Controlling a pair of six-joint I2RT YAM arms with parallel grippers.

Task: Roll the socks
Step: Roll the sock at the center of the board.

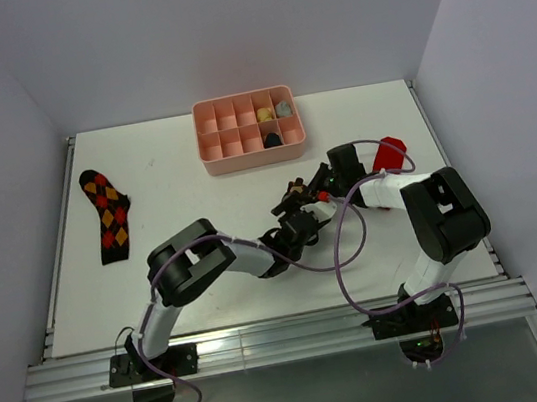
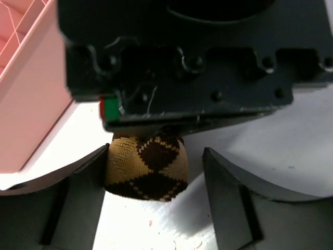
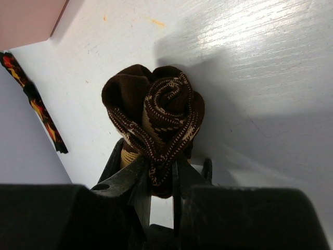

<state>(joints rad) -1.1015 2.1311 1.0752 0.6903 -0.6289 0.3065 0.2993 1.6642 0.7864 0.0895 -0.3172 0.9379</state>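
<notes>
White tabletop [image 1: 196, 187], pale walls all round. Dead centre, between both sets of fingertips: tan argyle sock [image 3: 156, 120], wound into a tight spiral bundle. Pinched at its lower edge by right gripper [image 3: 158, 179], jaws drawn narrow on the fabric, spiral end facing back up the wrist. Straddled from the opposite side by left gripper [image 2: 155, 156], jaws wide, with one finger [image 2: 86, 179] right at the roll's flank, touching or nearly, hard to call, and the other standing clear of it. Looming just above the left fingertips, the right gripper's black body. Beyond and to the left of those fingers, close by, pink tray [image 1: 208, 149]. Behind the right wrist, on its outer side, plain red sock [image 1: 389, 154], partly hidden by the arm. Well off to the left arm's outer side, flat and unrolled, red-orange argyle sock [image 1: 107, 215].
</notes>
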